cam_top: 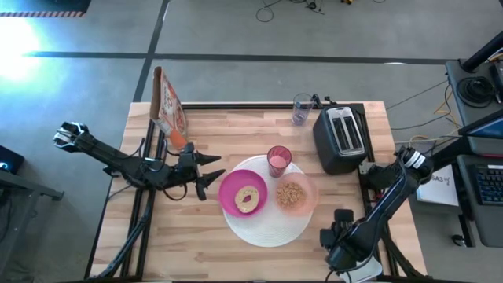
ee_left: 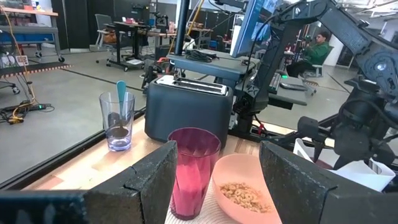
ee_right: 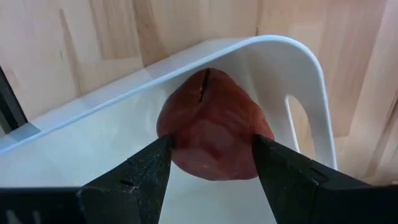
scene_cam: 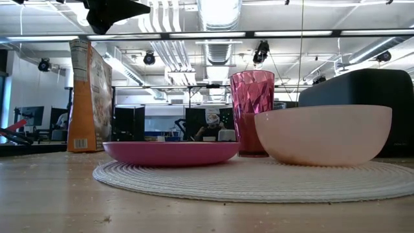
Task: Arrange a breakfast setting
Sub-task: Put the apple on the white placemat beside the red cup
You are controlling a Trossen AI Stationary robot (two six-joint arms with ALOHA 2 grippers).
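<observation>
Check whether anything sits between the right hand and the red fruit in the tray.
Nothing visible does. In the right wrist view the right hand has its fingers on either side of the red fruit, which lies in the white tray.

I see bright ceiling strip lights glaring in my low view, a blown-out patch on the grey floor (cam_top: 20,39) overhead, and soft blur on the red fruit (ee_right: 211,124) between the right jaws.

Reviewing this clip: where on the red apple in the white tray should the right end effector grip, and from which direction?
Grip the red apple across its widest middle, coming straight down from above. Its stem faces sideways toward the white tray wall, leaving its rounded flanks free. The open right end effector already straddles it.
</observation>
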